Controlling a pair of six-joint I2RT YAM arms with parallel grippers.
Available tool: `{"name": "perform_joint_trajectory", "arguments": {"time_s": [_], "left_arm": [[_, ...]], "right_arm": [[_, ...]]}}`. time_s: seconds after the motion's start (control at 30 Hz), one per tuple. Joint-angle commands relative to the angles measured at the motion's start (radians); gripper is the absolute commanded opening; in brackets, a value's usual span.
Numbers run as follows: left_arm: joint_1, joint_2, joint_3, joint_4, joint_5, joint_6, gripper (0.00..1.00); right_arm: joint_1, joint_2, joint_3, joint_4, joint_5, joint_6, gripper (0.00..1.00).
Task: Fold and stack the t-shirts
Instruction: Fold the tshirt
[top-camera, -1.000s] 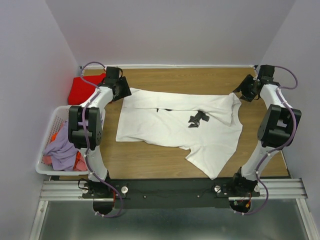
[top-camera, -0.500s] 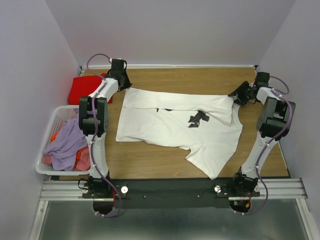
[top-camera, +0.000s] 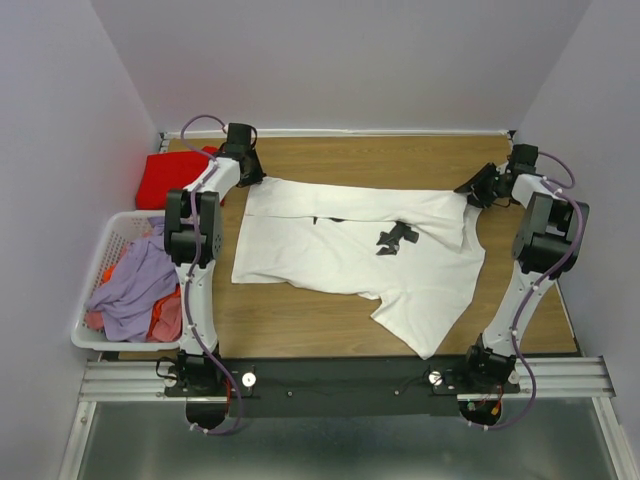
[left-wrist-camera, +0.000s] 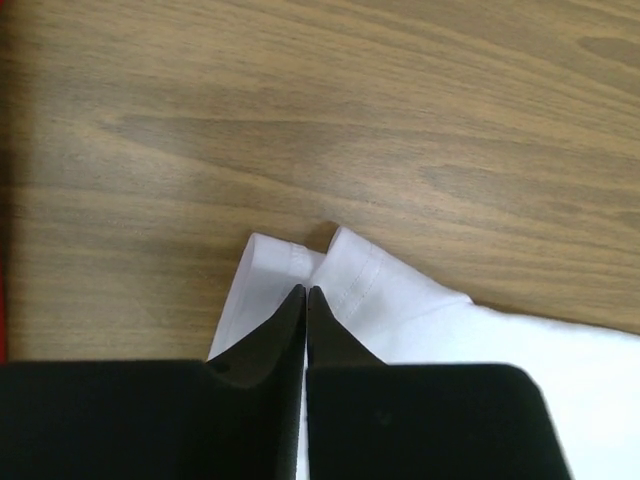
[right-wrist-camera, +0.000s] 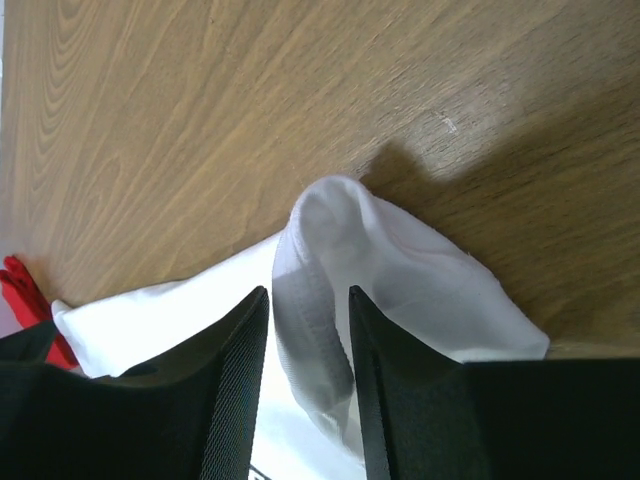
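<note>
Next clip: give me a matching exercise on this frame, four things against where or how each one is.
1. white t-shirt
2. red t-shirt
3. laundry basket
4. right gripper

A. at the far left corner of the table
B. jaws apart astride a cloth fold
C. spread across the table's middle
D. beside the table's left edge, holding clothes

Pairs: 1-C, 2-A, 3-D, 4-B.

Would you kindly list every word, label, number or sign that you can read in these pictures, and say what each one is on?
None can be read.
The black print on the white t-shirt is too small and blurred to tell whether it holds letters.
Neither wrist view shows any writing.
</note>
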Motion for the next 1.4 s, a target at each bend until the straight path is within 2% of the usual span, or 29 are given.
{"name": "perform_joint_trajectory", "arguments": {"time_s": [0.0, 0.07, 0.1, 0.2, 0.3, 0.47, 0.63, 0.7, 0.73, 0.83, 0.87, 1.2, 1.37], "left_arm": [[-0.005, 0.077, 0.066, -0.071, 0.001, -0.010, 0.07], [-0.005, 0.081, 0.072, -0.089, -0.003, -0.011, 0.02], [-0.004, 0.080, 0.069, -0.086, -0.035, -0.014, 0.00], [0.004, 0.083, 0.068, -0.100, -0.048, -0.014, 0.00], [0.007, 0.083, 0.065, -0.105, -0.055, -0.016, 0.00], [0.007, 0.081, 0.063, -0.105, -0.060, -0.024, 0.00], [0.010, 0.066, 0.049, -0.077, -0.023, -0.036, 0.01], [0.010, 0.023, 0.017, -0.042, 0.024, -0.044, 0.14], [0.008, 0.003, 0.003, 0.005, 0.035, -0.047, 0.28], [0.008, -0.063, -0.021, 0.070, 0.058, -0.048, 0.49], [0.008, -0.069, -0.018, 0.079, 0.069, -0.050, 0.52], [0.007, 0.024, 0.091, 0.053, 0.126, -0.015, 0.52], [0.005, 0.060, 0.120, 0.047, 0.127, -0.002, 0.49]], "right_arm": [[-0.002, 0.026, 0.014, 0.011, -0.007, -0.005, 0.44], [-0.009, 0.035, 0.016, 0.013, 0.001, -0.007, 0.36], [-0.013, 0.040, 0.019, 0.014, -0.001, -0.005, 0.27], [-0.044, 0.052, 0.028, 0.013, -0.004, -0.001, 0.12], [-0.085, 0.056, 0.042, 0.013, -0.010, 0.001, 0.07], [-0.136, 0.081, 0.063, 0.014, -0.036, -0.005, 0.06], [-0.141, 0.119, 0.079, 0.017, -0.136, -0.028, 0.08], [-0.141, 0.124, 0.085, 0.017, -0.162, -0.046, 0.08], [-0.141, 0.124, 0.087, 0.017, -0.177, -0.056, 0.08], [-0.141, 0.121, 0.087, 0.016, -0.192, -0.091, 0.08], [-0.141, 0.119, 0.087, 0.017, -0.195, -0.094, 0.09], [-0.141, 0.122, 0.085, 0.016, -0.208, -0.113, 0.09], [-0.139, 0.130, 0.083, 0.016, -0.209, -0.116, 0.09]]}}
